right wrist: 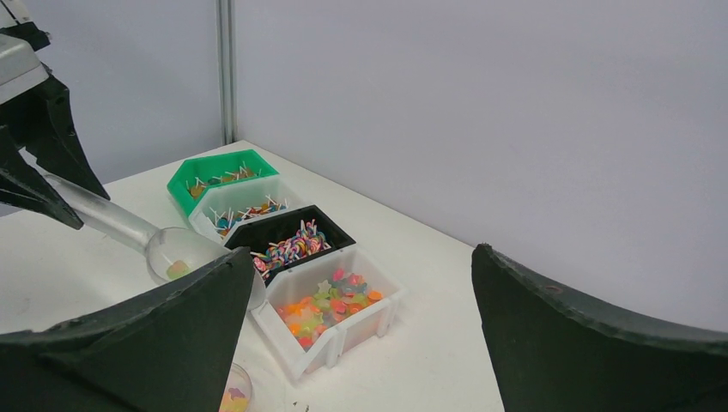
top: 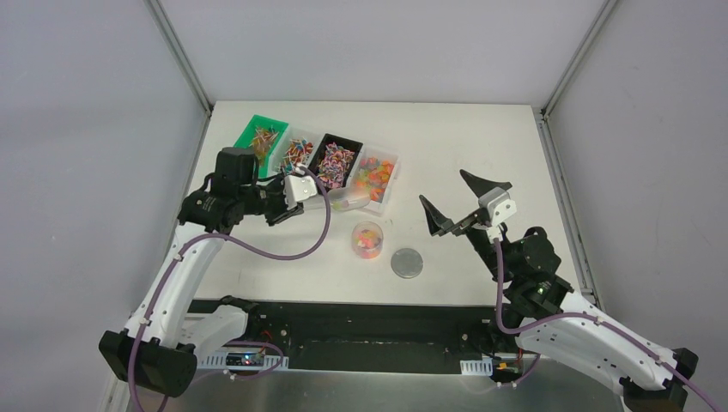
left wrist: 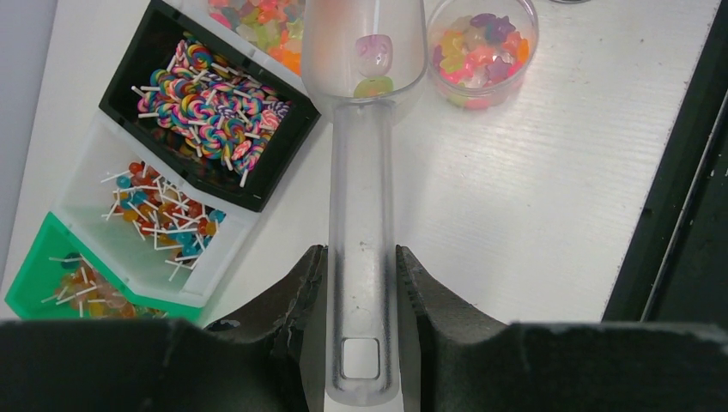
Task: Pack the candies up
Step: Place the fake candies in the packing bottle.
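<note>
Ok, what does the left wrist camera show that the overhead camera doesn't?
Clear only in the left wrist view: two gummy candies, pink and green, lying in the bowl of the clear plastic scoop, and the left jaws shut on its handle.
Only the overhead view: the grey round lid disc on the table, and the right jaws standing wide open, holding nothing.
Both: the row of four plastic bins, green, white, black and white, and the clear round cup of gummies.

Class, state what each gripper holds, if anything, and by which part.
The left gripper clamps the scoop near the end of its handle. The right gripper is open and holds nothing.
</note>
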Robot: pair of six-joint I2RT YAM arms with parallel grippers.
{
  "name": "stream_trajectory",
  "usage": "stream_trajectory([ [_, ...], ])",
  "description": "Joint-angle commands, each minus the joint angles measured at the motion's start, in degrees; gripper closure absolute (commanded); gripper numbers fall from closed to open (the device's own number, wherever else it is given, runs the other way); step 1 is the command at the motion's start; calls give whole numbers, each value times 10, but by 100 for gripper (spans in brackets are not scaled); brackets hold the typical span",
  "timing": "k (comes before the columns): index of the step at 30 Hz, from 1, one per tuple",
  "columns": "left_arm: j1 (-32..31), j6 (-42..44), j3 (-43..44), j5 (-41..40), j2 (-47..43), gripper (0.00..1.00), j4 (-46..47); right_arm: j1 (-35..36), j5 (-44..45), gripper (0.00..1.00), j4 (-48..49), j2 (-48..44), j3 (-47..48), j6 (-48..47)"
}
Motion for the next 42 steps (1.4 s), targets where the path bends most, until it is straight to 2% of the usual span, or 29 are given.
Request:
stream_trajectory([
  [1, -12, 31, 24, 10, -25, 100, -32, 3, 5, 0, 8, -8, 21, 11],
  [7, -33, 31, 31, 17, -24, 100, -51, 2, 3, 0, 10, -3, 22, 15],
  [16, -98, 25, 57, -25, 4, 100, -87, 2, 4, 0, 12, 5, 24, 15],
  [30, -189, 3, 106, -125, 58, 100, -138, 2, 11, 0, 11, 4, 29, 4],
  [42, -214, -3, 147, -239, 124, 100, -180, 2, 14, 0, 3, 0, 39, -6],
])
